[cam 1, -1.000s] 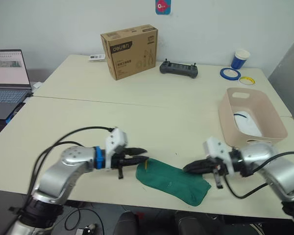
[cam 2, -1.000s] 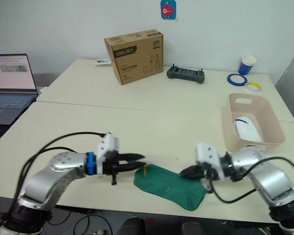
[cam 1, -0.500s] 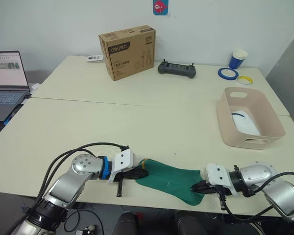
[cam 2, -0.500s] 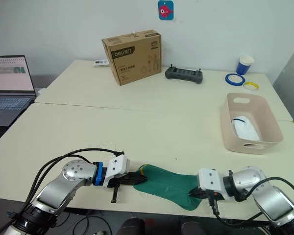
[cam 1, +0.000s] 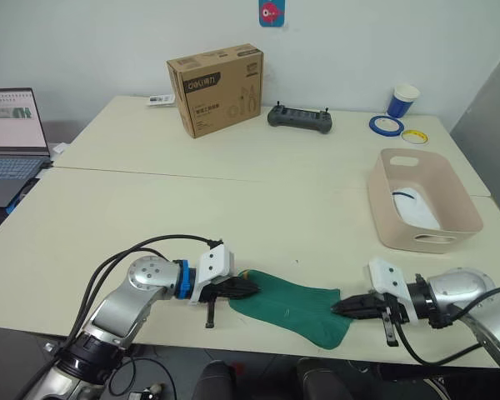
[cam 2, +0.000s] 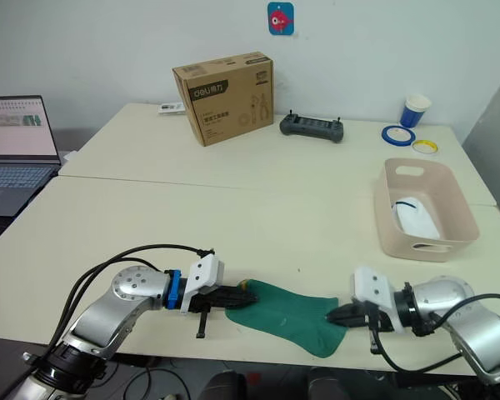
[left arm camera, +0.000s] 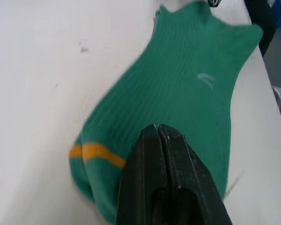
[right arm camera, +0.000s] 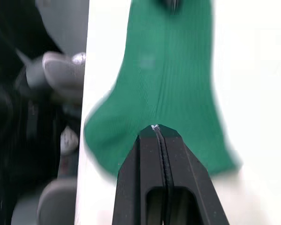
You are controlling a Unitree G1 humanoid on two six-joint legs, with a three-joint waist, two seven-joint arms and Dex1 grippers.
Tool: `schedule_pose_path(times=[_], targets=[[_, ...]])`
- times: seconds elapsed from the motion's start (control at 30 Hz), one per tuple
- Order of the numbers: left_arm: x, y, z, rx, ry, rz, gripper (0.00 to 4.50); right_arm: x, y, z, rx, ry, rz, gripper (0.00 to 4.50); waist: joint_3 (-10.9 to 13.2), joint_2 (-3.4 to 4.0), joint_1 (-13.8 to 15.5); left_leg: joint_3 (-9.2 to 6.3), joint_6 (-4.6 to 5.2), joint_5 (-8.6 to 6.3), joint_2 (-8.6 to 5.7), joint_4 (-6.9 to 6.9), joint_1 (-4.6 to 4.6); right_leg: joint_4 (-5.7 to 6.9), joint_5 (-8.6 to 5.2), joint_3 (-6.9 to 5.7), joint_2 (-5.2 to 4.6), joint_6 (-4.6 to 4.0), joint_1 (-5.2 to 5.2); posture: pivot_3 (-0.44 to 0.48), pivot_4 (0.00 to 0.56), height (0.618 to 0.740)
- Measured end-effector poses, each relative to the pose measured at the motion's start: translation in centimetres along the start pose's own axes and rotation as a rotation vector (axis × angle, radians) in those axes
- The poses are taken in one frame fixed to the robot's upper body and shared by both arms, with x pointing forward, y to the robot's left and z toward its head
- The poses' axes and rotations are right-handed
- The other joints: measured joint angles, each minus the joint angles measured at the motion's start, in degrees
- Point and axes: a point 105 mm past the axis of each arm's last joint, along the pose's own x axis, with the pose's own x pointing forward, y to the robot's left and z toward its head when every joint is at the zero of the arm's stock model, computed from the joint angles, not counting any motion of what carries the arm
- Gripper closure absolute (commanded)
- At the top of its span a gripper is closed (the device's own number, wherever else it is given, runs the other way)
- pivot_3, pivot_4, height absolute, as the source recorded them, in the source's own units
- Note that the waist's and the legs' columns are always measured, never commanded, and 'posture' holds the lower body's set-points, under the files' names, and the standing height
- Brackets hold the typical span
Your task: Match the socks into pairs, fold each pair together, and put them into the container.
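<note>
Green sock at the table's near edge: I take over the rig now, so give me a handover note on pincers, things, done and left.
Left pincer: shut on the cuff end of the green sock.
Right pincer: shut on its toe end. The sock lies stretched flat between them at the near edge of the table.
Container: far right, with white socks inside.
Done: white socks are in the container.
Left: fold the green sock and put it in; whether it is one sock or a stacked pair, I cannot tell.
</note>
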Motion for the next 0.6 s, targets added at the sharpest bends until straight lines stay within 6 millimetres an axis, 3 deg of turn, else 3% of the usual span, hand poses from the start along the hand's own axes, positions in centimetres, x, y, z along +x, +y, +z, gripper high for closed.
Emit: schedule_pose_path(times=[0.1, 0.2, 0.3, 0.53, 0.6], targets=[[0.2, 0.0, -0.1, 0.002, 0.018, -0.006, 4.47, 0.3, -0.2, -0.2, -0.011, 0.022, -0.011, 4.5, 0.0, 0.0, 0.01, -0.01, 0.0, 0.0, -0.01, -0.03, -0.04, -0.03, -0.03, -0.01, 0.0, -0.04, -0.03, 0.0, 0.15, 0.74], [0.7, 0.0, -1.8, 0.016, 0.098, -0.014, 4.47, 1.2, 0.5, -2.1, 0.013, 0.077, 0.008, 4.5, 0.0, 0.0, 0.02, -0.01, 0.0, 0.0, -0.02, -0.05, -0.05, -0.03, -0.07, -0.01, 0.0, -0.06, -0.05, 0.0, 0.15, 0.74], [0.6, 0.1, -1.8, 0.049, 0.11, -0.01, 4.47, 1.3, 1.0, -3.6, 0.029, 0.12, 0.015, 4.5, 0.0, 0.01, 0.02, 0.02, 0.0, 0.0, -0.03, -0.04, -0.04, -0.02, -0.06, 0.02, -0.01, -0.05, -0.04, 0.0, 0.15, 0.74], [-0.3, 0.8, -1.3, -0.039, 0.066, 0.03, 4.47, -0.1, 0.8, -3.2, 0.065, 0.101, -0.022, 4.5, 0.0, 0.01, -0.1, 0.02, 0.0, 0.0, 0.01, 0.05, -0.01, 0.03, -0.06, 0.03, -0.01, -0.14, -0.02, 0.0, 0.15, 0.74], [-0.8, 1.4, -0.6, -0.089, 0.014, 0.077, 4.5, -0.4, 0.5, -2.1, 0.101, 0.045, -0.051, 4.1, 0.0, 0.01, -0.04, -0.01, 0.0, 0.0, 0.01, 0.03, -0.03, 0.02, 0.04, 0.0, 0.0, 0.04, -0.02, 0.0, 0.15, 0.74]])
